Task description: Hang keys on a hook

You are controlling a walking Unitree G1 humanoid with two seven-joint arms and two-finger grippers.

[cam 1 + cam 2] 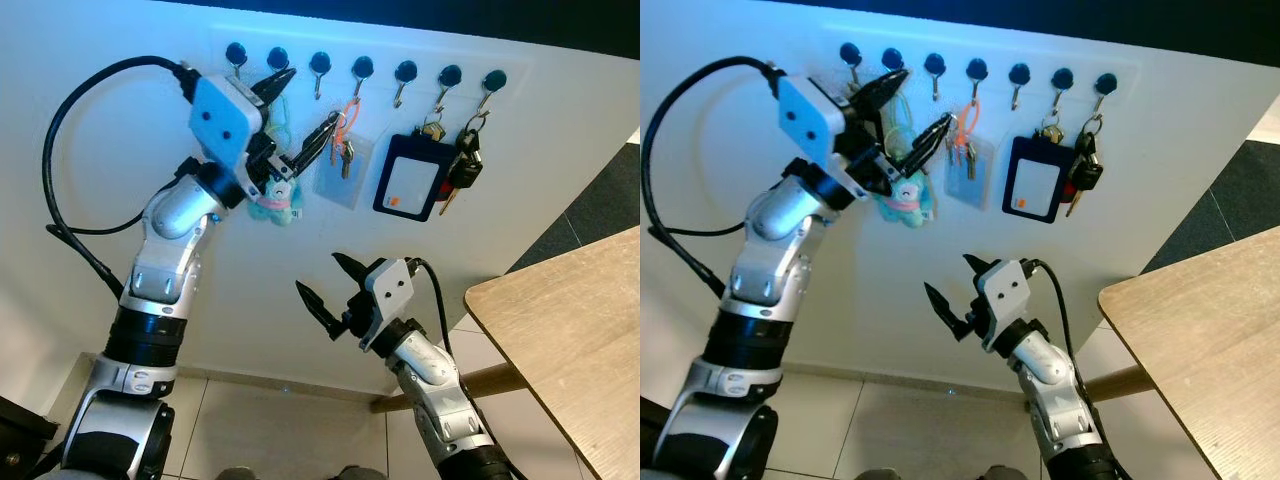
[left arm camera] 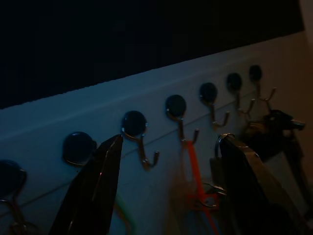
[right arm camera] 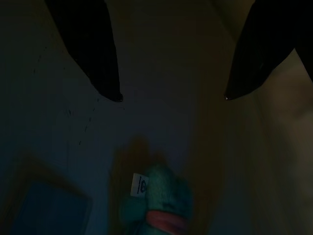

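1. The right gripper is farther from the camera, raised low before the wall with its two black fingers spread apart and nothing between them; in its wrist view the plush toy shows beyond the fingertips.
2. The white wall spans the scene, with a wooden table at the right edge and pale floor tiles below.
3. The left gripper is lifted up against the hook rail, fingers open wide, one tip near the second hook and the other near the orange-strapped bunch. It grips nothing that I can see.
4. A row of seven dark-capped hooks runs along the top of the wall.
5. A dark blue card holder hangs beneath the sixth hook.
6. A clear pouch hangs below the fourth hook behind keys on an orange strap.
7. The turquoise plush toy dangles just beside the left wrist, on a pale green cord from the second hook.
8. A black car key bunch hangs from the last hooks.
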